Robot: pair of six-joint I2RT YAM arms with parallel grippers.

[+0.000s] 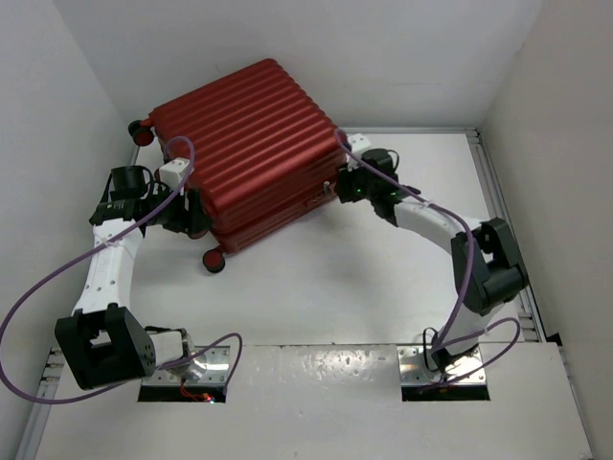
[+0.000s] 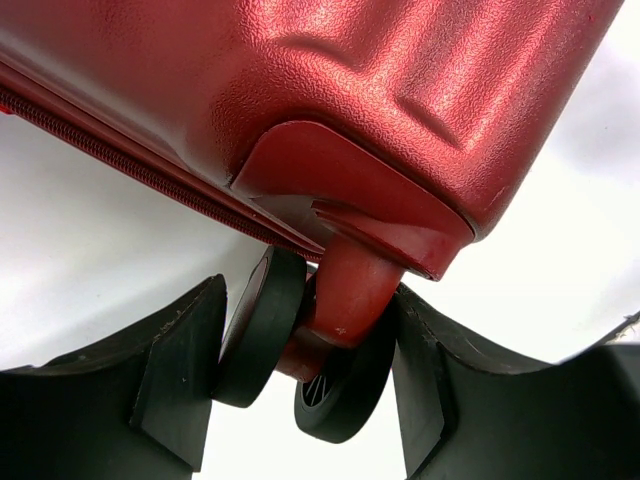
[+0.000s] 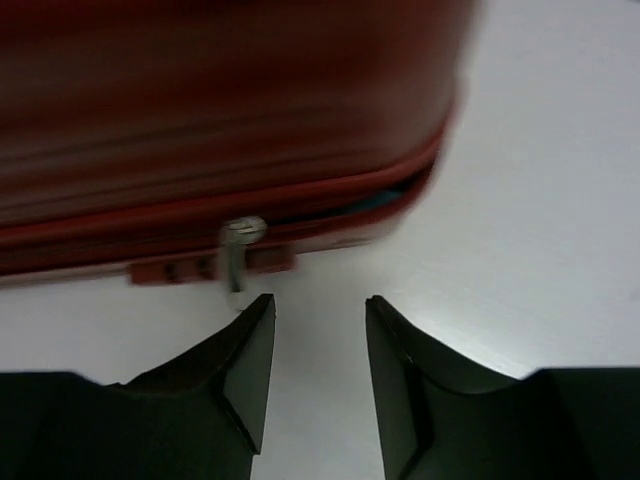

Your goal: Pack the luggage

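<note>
The luggage (image 1: 254, 144) is lying flat on the white table (image 1: 316, 297) with its ribbed red shell facing up. It is sitting toward 11 o'clock from the table's middle. Its wheeled end is pointing to about 8 o'clock and the opposite end to 2 o'clock, with the ribs running along that same line. From above the shell is looking close to square, so the ribs are the best guide to the long axis. A far wheel (image 1: 141, 129) is poking out at the 10 o'clock corner, and a near wheel (image 1: 215, 260) at the 6 o'clock corner.

The left gripper (image 1: 192, 216) is working at that wheeled end, around 8 o'clock of the case. In its wrist view the black fingers (image 2: 180, 380) are sitting on either side of a twin caster (image 2: 262, 325) under a shell corner. The pads are pressing on the outer faces of both tyres, so the claw is pinching that caster. The overhead view is not showing which corner it belongs to.

The right gripper (image 1: 347, 187) is hovering at the case's 4 o'clock edge. Its wrist view is blurred, but the jaws are standing spread with bare table between them, holding nothing. The tips are stopping just short of the side wall, and a silver zipper pull (image 3: 238, 245) is hanging just beyond the left tip. A thin bluish sliver is showing in the seam near the corner.
</note>
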